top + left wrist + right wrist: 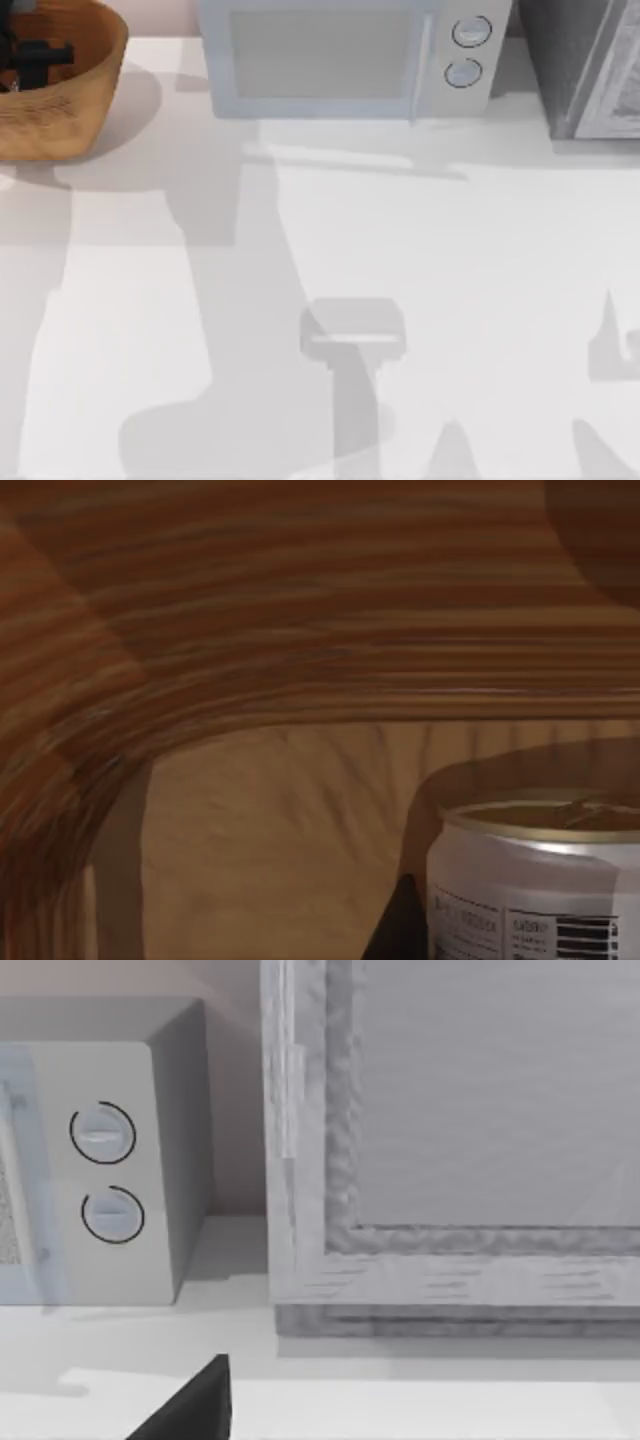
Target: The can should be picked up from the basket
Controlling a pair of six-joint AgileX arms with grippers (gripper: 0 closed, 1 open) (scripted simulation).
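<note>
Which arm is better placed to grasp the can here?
The left. Its gripper is already inside the basket at the table's far left, and its wrist view shows the can close by. The right wrist view faces the microwave, away from the basket.

can, inside ribbed basket

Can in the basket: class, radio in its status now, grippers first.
Left gripper down inside basket, top view's far left. Can upright on basket floor, close by wrist camera. Right arm parked facing microwave. Nothing blocking can.
</note>
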